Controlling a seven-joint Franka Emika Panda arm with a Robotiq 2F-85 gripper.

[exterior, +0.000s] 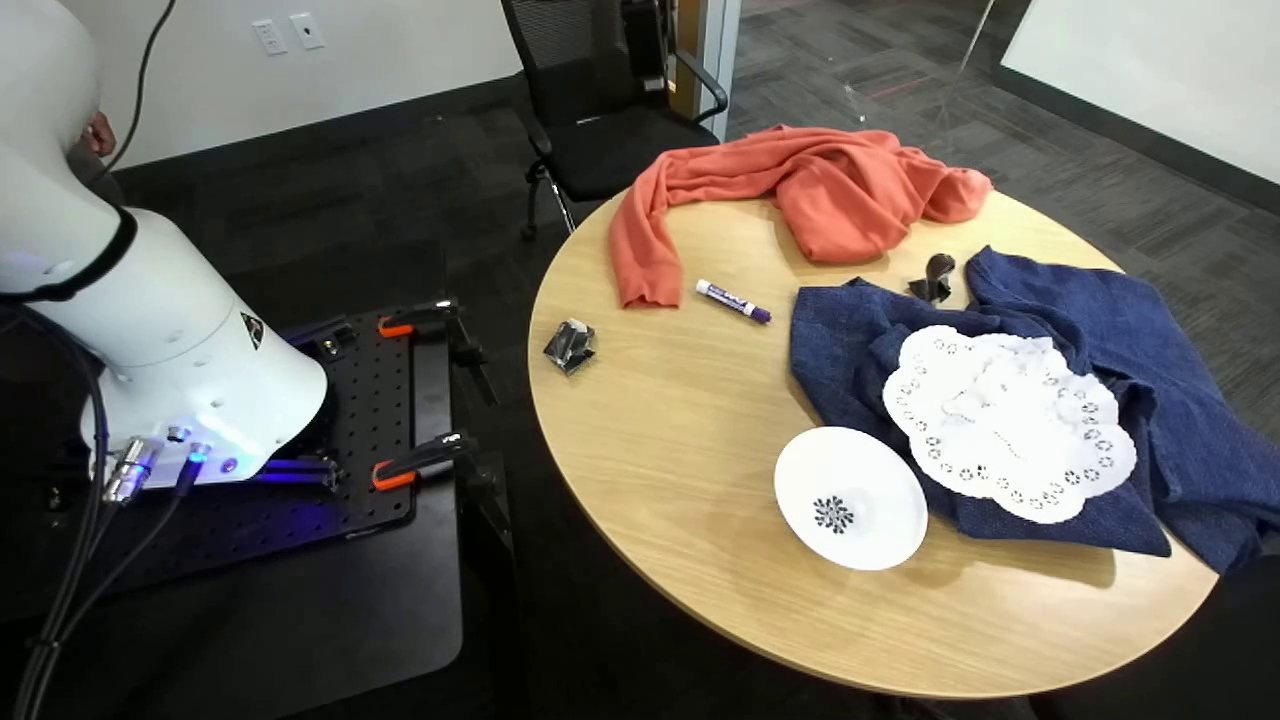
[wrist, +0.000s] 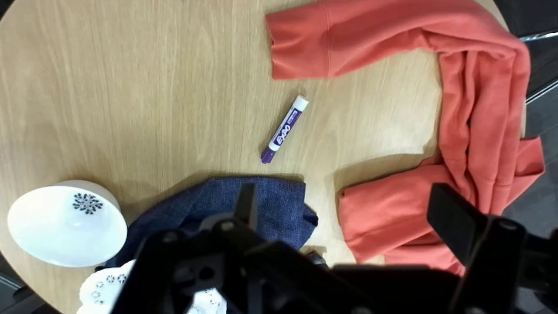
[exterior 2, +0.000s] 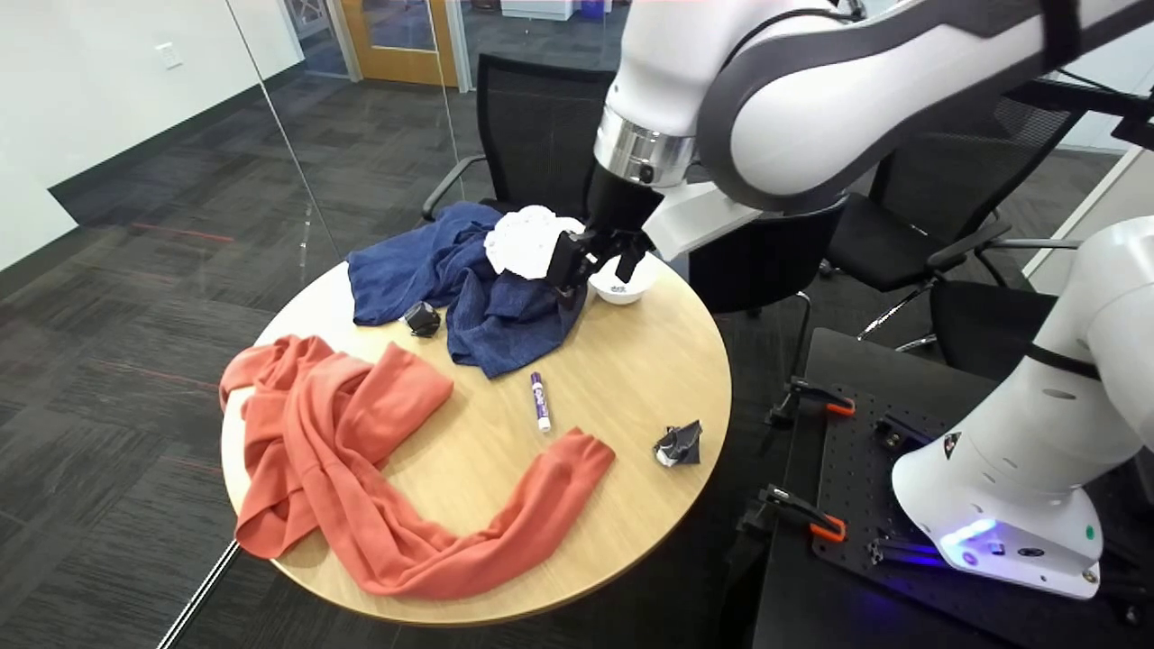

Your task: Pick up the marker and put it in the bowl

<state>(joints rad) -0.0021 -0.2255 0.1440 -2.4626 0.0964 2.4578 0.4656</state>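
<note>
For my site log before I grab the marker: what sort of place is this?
Probably an office or meeting room, though I can't be certain: black mesh-backed chairs stand near a round table, and the floor has dark patterned carpet.

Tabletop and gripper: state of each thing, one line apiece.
Bowl: open side up, empty.
Marker: capped, lying flat, outside the bowl.
Gripper: open, nothing held.
Blue cloth: rumpled.
White doily: lying on the blue cloth, partly crumpled.
Orange-red garment: rumpled.
Black scrap: crumpled.
Small dark object by the blue cloth: state unclear.
</note>
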